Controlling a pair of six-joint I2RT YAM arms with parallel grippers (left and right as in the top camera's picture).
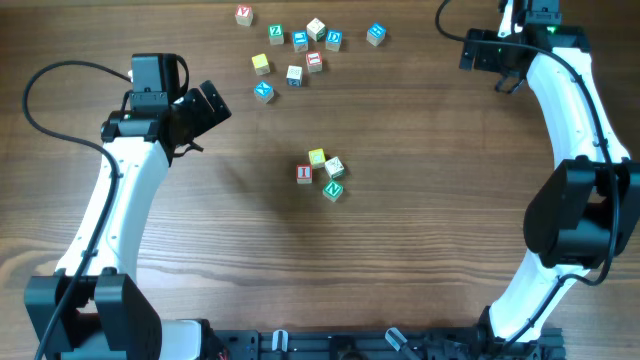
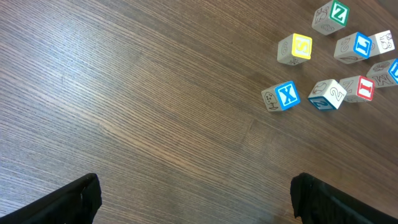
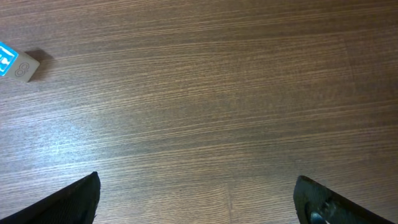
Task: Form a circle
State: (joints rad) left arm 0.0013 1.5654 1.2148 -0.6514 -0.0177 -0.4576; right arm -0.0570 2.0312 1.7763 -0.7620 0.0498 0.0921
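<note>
A tight cluster of small letter cubes lies mid-table in the overhead view: a yellow cube, a pale cube with green, a red I cube and a green N cube. The blue X cube lies apart, at the near edge of the back scatter. My left gripper hangs open at the left, its jaws wide over bare wood, short of the X cube. Over bare wood at the back right, my right gripper is open and empty.
Several loose letter cubes are scattered at the back of the table, among them a yellow cube, a green Z cube and a red I cube. A lone blue cube lies left of my right gripper.
</note>
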